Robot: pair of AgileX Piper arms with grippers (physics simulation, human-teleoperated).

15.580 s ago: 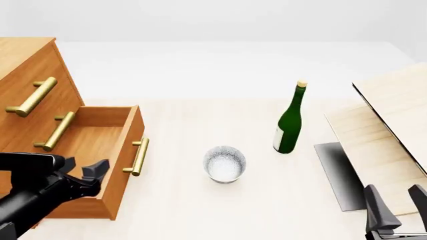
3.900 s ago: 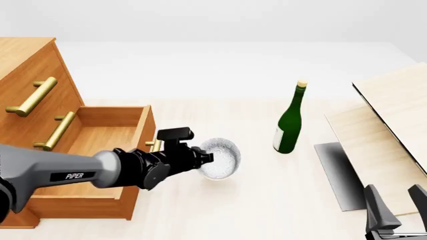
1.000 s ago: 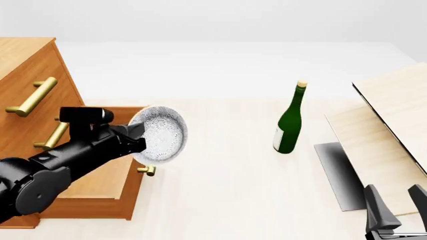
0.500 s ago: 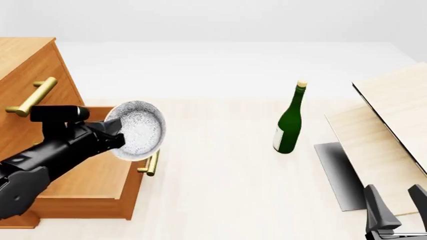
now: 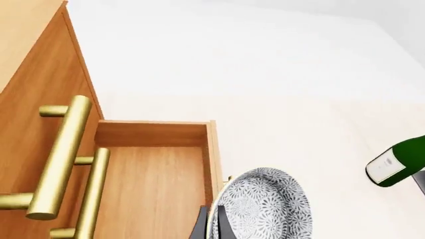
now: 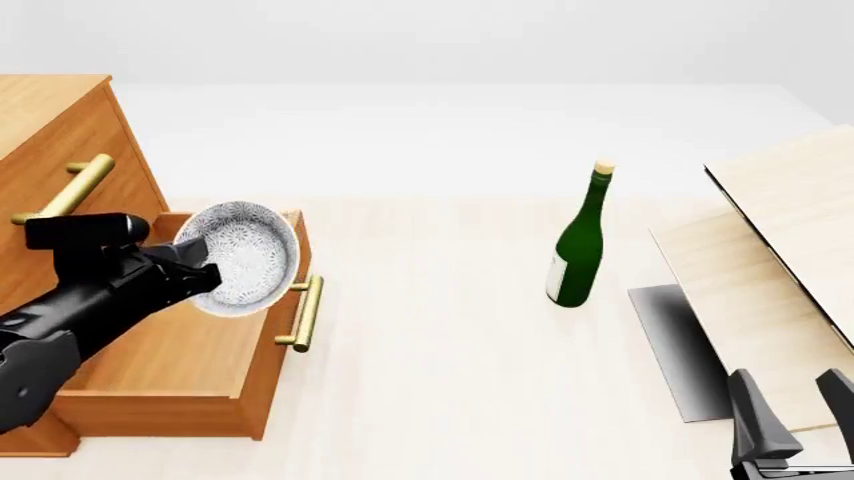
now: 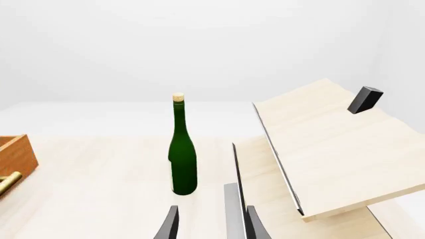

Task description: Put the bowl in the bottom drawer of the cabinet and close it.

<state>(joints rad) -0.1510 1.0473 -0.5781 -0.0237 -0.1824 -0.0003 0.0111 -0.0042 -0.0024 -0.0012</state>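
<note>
A: Bowls first: how many?

B: One bowl (image 6: 240, 258), speckled white-grey, tipped on edge so its inside faces the camera. It hangs in the air over the right, far part of the open bottom drawer (image 6: 160, 385), not resting on anything.

A: What holds it?

B: The left fingers (image 6: 191, 280) pinch its rim; in the left wrist view two dark tips (image 5: 211, 226) sit on either side of the rim of the bowl (image 5: 262, 206).

A: Drawers?

B: Three in the cabinet (image 6: 60, 140), which stands at the left of the tabletop (image 6: 454, 380). The two upper ones are pushed in, the lowest is pulled out toward the right. Each has one brass bar handle: the top handle (image 6: 60, 195), the middle one mostly hidden behind the arm in the front view, and the open drawer's handle (image 6: 306, 313) on its front panel.

A: Anything else standing about?

B: One green bottle (image 6: 579, 240), upright, well to the right of the bowl. Further right, pale wooden boards (image 6: 787, 200) lean over a grey panel (image 6: 681, 350).

A: And the other arm?

B: The right fingers (image 6: 790, 415) sit at the near right corner, spread apart with nothing between them, near the grey panel and well away from the bottle.
</note>
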